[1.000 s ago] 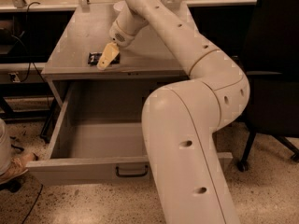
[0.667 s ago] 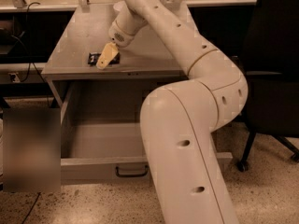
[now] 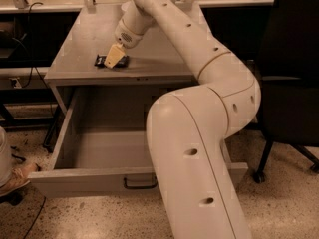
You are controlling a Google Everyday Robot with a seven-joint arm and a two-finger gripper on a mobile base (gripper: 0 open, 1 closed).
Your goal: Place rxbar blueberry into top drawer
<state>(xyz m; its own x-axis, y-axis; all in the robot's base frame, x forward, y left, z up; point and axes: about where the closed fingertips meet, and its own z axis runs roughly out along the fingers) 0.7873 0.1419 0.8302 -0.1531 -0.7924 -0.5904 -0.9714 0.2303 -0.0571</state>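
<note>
The rxbar blueberry (image 3: 101,61), a small dark flat bar, lies on the grey cabinet top (image 3: 84,36) near its front edge. My gripper (image 3: 114,57), with a pale yellowish tip, is down on the middle of the bar and covers that part. The top drawer (image 3: 94,179) below is pulled wide open. Its inside shows bare grey metal, and its dark curved handle (image 3: 140,184) is at the front centre. My large white arm (image 3: 199,133) hides the drawer's right side.
A black office chair (image 3: 291,83) stands to the right of the cabinet. Cables and dark shelving (image 3: 22,39) are at the left. A white object (image 3: 3,158) is on the speckled floor at the left edge.
</note>
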